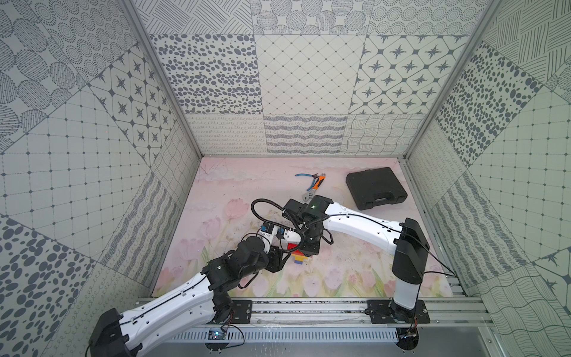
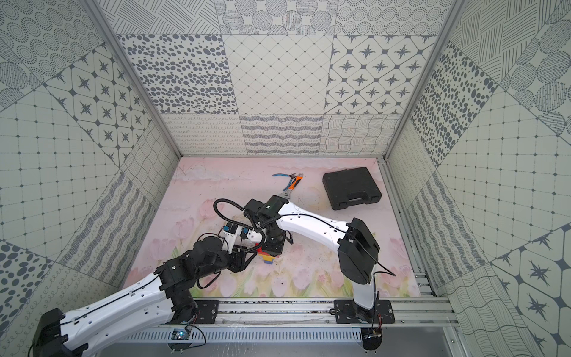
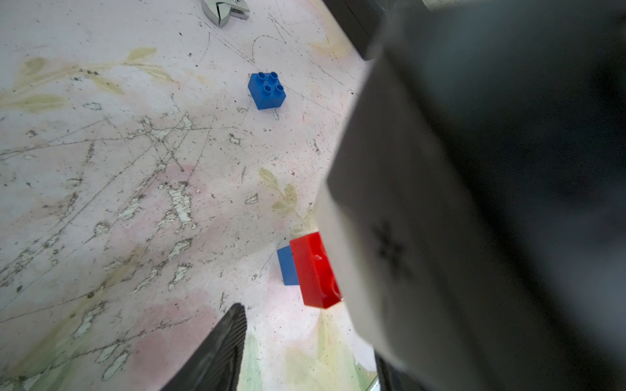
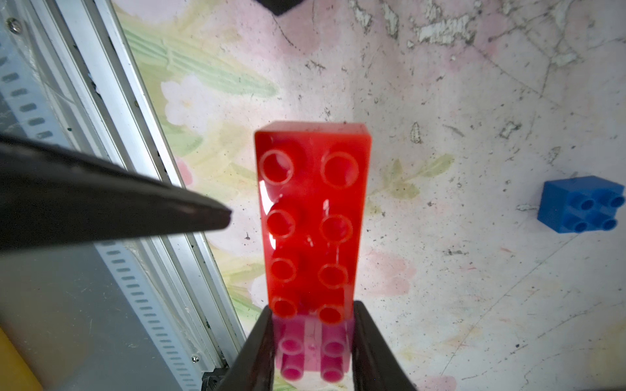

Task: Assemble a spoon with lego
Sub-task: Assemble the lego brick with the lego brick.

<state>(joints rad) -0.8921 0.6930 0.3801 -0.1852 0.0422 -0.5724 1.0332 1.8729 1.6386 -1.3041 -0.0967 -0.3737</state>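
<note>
walls (image 1: 309,77): grey-patterned tile panels | floor (image 1: 247,173): scuffed pink floral mat | light: even, possibly overhead

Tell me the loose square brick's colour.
The brick is blue; clearest in the left wrist view.

red brick (image 4: 311,220): glossy plastic w/ glare spots. blue brick (image 4: 581,204): plastic, more matt. floral mat (image 3: 101,203): printed surf., scratched, flaking. rail (image 4: 135,111): bare metal, smooth. case (image 1: 375,187): matt blk plastic.
</note>
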